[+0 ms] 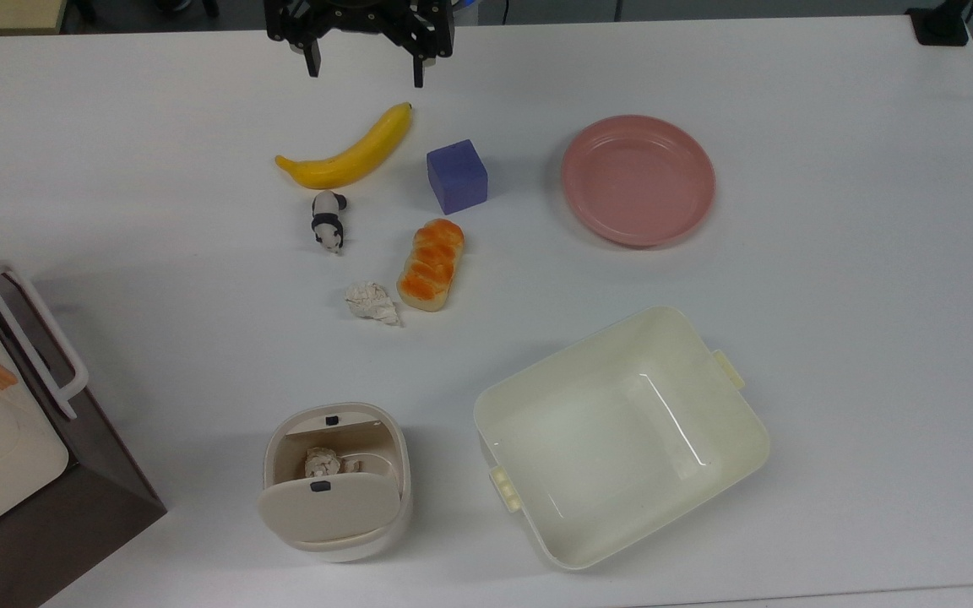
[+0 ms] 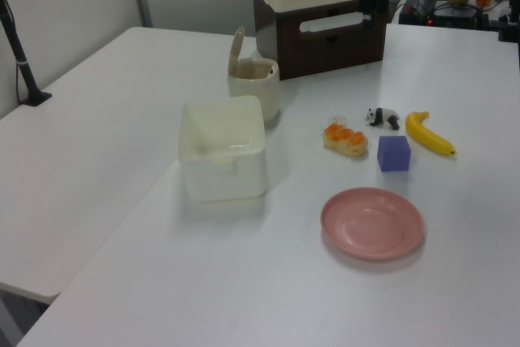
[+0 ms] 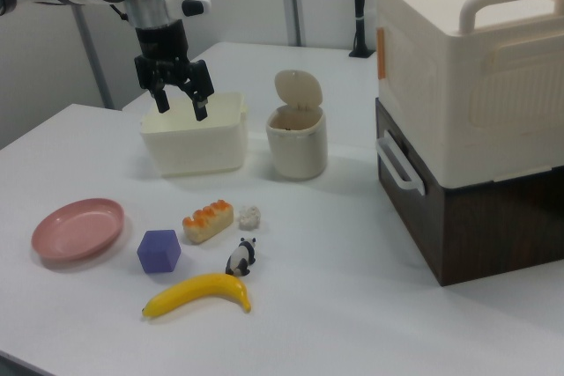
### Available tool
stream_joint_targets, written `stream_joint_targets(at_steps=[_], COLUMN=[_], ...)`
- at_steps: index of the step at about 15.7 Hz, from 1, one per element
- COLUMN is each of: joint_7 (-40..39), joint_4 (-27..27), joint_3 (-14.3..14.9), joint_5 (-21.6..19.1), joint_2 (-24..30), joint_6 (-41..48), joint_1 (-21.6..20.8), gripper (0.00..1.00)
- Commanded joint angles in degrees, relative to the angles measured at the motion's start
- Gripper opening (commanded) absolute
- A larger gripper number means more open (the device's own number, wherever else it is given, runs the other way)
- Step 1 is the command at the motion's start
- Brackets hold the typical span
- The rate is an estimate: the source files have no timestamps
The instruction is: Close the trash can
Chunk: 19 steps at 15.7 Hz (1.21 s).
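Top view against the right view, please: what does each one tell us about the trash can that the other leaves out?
The top view looks down into the trash can: a crumpled wad lies inside, and a black button sits at the rim. The right view gives the side: the lid stands upright on its hinge, and the gripper hangs above the table, apart from the can. Both agree that the can is open and the gripper is open, holding nothing.

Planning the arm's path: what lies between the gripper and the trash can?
In the top view, between the gripper and trash can lie the banana, toy panda and crumpled paper.
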<state>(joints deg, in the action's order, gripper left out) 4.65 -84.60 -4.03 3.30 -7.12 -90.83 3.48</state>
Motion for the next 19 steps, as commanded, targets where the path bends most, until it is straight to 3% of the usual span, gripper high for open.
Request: stream_joint_targets(at_steps=[1, 17, 19], joint_7=[-0.52, -1.40, -1.49], joint_4=[-0.91, -0.91, -1.00], joint_3=[0.42, 0.42, 0.42], joint_5=[-0.93, -0.93, -0.93], joint_2=[0.44, 0.35, 0.35], joint_6=[-0.40, -1.01, -1.02], joint_1=[-0.23, -0.41, -0.41], gripper=[1.00, 0.99, 0.84])
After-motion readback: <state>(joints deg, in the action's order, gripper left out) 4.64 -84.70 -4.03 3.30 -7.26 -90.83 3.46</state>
